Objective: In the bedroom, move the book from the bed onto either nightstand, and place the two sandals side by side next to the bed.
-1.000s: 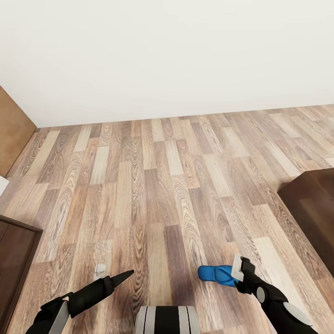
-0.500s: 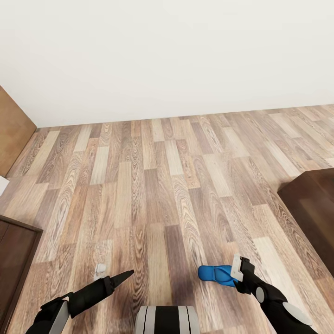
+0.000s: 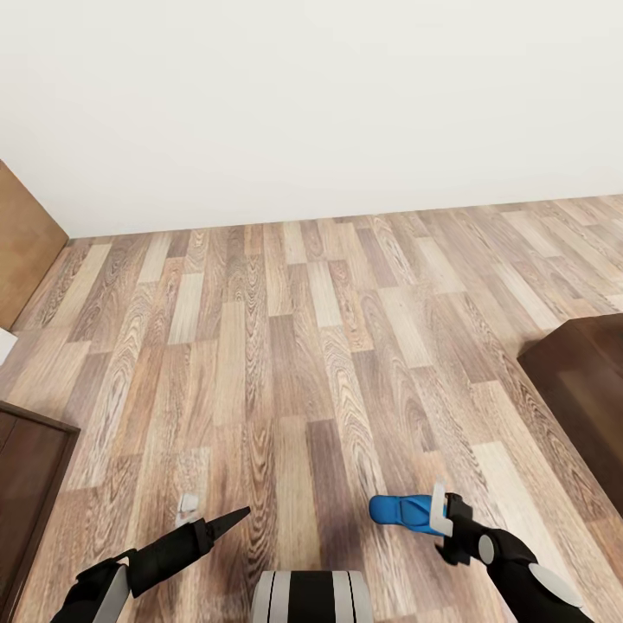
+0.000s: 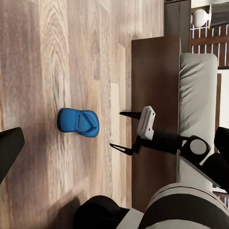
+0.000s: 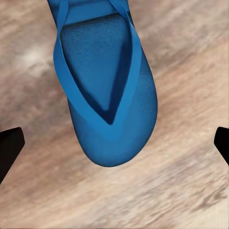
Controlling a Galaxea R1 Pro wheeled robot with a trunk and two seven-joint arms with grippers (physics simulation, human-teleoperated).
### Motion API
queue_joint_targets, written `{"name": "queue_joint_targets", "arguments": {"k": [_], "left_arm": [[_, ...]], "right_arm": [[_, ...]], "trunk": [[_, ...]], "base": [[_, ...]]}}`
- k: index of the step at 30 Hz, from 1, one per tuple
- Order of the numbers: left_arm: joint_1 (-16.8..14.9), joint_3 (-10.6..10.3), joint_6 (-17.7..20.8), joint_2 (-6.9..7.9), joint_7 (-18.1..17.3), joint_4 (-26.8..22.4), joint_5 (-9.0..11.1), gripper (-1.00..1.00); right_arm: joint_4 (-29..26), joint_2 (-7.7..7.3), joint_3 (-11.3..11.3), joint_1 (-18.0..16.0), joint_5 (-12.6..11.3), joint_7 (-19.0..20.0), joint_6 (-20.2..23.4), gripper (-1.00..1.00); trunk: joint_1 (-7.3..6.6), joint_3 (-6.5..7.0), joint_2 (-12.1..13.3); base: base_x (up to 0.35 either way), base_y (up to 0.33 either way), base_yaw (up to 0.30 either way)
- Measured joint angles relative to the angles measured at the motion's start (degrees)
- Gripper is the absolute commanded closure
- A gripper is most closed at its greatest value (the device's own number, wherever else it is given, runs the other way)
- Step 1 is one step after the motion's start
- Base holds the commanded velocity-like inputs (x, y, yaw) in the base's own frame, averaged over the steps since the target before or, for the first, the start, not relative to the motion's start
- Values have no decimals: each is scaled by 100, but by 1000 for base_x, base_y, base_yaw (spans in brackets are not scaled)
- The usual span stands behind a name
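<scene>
The floor lies open from the robot to the white wall, bounded by a dark cabinet at the left edge of the head view and a dark brown wooden piece at the right edge. One sandal lies flat on the floor, just ahead of the right gripper and apart from it. The left wrist view shows the right gripper with its fingers spread wide, the sandal lying clear beyond their tips, and the bed with its pale mattress behind the arm. The right wrist view shows the sandal close up: bright blue, textured sole, thin thong straps meeting in a V, rounded end toward the camera. The left gripper hangs low over bare floor, its fingers spread wide open.
</scene>
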Motion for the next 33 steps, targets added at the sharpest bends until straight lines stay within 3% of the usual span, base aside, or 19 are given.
{"name": "queue_joint_targets", "arguments": {"k": [15, 33], "left_arm": [[0, 1, -8, 0, 0, 4, 0, -100], [1, 0, -9, -6, 0, 3, -4, -100]], "right_arm": [[6, 5, 3, 0, 1, 29, -17, -100], [6, 5, 1, 0, 0, 29, -18, -100]], "trunk": [[0, 0, 0], [-1, 0, 0]], "base": [[5, 0, 0], [124, 16, 0]]}}
